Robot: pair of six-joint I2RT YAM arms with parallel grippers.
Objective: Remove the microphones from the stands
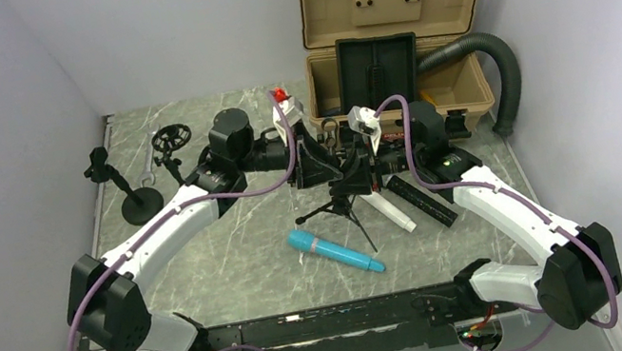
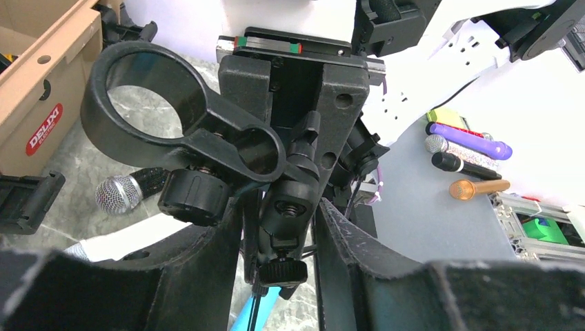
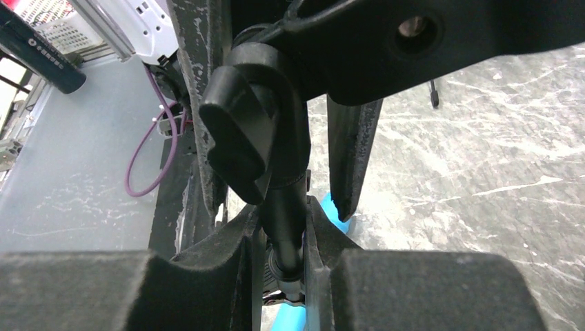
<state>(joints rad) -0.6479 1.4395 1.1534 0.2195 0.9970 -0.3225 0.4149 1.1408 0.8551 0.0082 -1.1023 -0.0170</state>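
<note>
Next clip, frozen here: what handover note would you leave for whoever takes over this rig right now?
Grippers: the left gripper has its fingers either side of the swivel head of the stand; I cannot tell whether they clamp it. The right gripper is shut on the stand's stem.
Things: the clip ring is empty. A blue microphone lies on the table beside the tripod legs.
Done: by the look of it, the microphone is out of the clip.
Left: probably only to let go of the stand and back both arms off.
</note>
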